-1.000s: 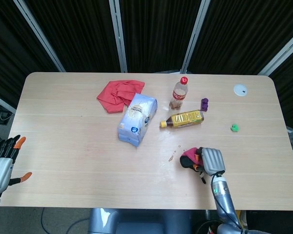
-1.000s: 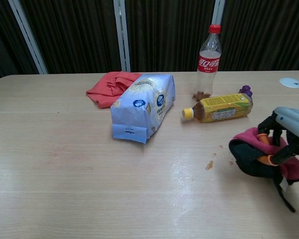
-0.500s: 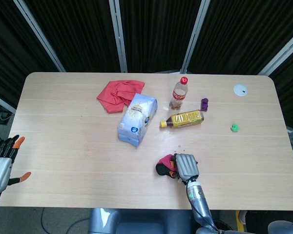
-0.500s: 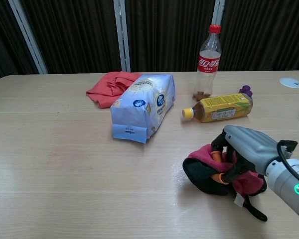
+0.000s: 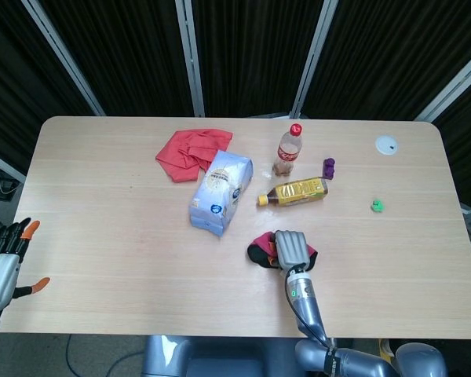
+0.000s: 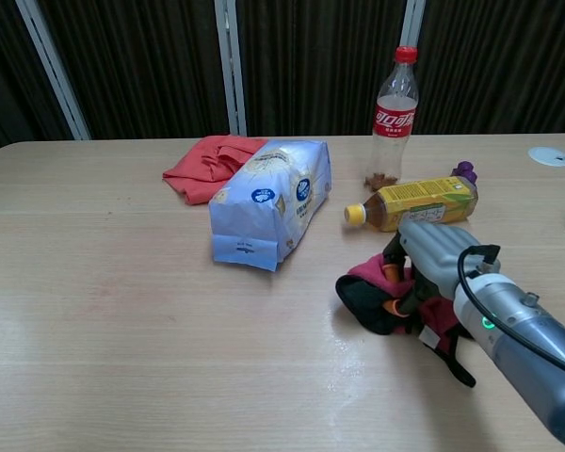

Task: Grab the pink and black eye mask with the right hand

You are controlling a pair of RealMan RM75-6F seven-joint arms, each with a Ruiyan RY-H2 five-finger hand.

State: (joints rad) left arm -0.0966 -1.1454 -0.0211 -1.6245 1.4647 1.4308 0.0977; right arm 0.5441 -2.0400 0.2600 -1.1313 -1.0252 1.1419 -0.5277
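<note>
The pink and black eye mask (image 6: 372,299) is bunched up under my right hand (image 6: 431,260), which grips it with curled fingers just in front of the yellow bottle. In the head view the same mask (image 5: 261,250) pokes out to the left of the right hand (image 5: 293,250) near the table's middle. A black strap trails from the mask toward the front edge. My left hand (image 5: 1,267) hangs off the table's front left corner, fingers spread, holding nothing.
A white and blue bag (image 6: 268,200) lies at centre. Behind it lies a red cloth (image 6: 207,161). A cola bottle (image 6: 392,111) stands upright above a lying yellow bottle (image 6: 419,203). A purple piece (image 5: 328,166), a green piece (image 5: 377,206) and a white disc (image 5: 386,144) sit at right.
My right hand has carried the eye mask leftward and farther onto the table, from the front right toward the yellow bottle. The left hand has not moved.
</note>
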